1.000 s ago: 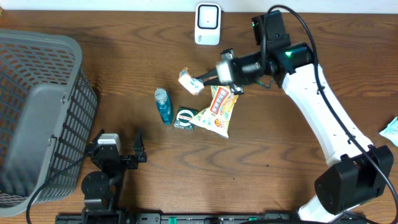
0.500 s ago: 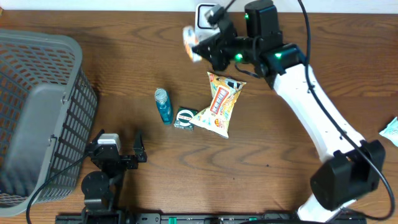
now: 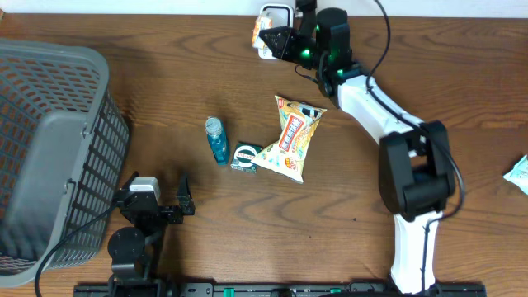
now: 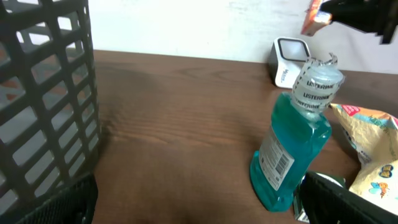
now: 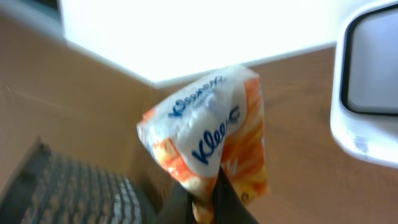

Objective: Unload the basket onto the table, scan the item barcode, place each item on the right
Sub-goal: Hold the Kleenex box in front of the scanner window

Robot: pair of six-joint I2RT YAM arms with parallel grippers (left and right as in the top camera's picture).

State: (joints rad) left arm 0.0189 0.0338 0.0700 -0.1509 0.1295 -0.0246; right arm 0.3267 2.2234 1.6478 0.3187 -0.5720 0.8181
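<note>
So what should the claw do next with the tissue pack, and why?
Probably slide the tissue pack in front of the scanner. The right claw is shut on it, but it hangs beside the window, not facing it.

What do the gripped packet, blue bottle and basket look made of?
Packet: thin glossy plastic film, crinkled and shiny. Bottle: clear rigid plastic, blue liquid showing through. Basket: probably matte grey moulded plastic, judging by its uniform lattice.
</note>
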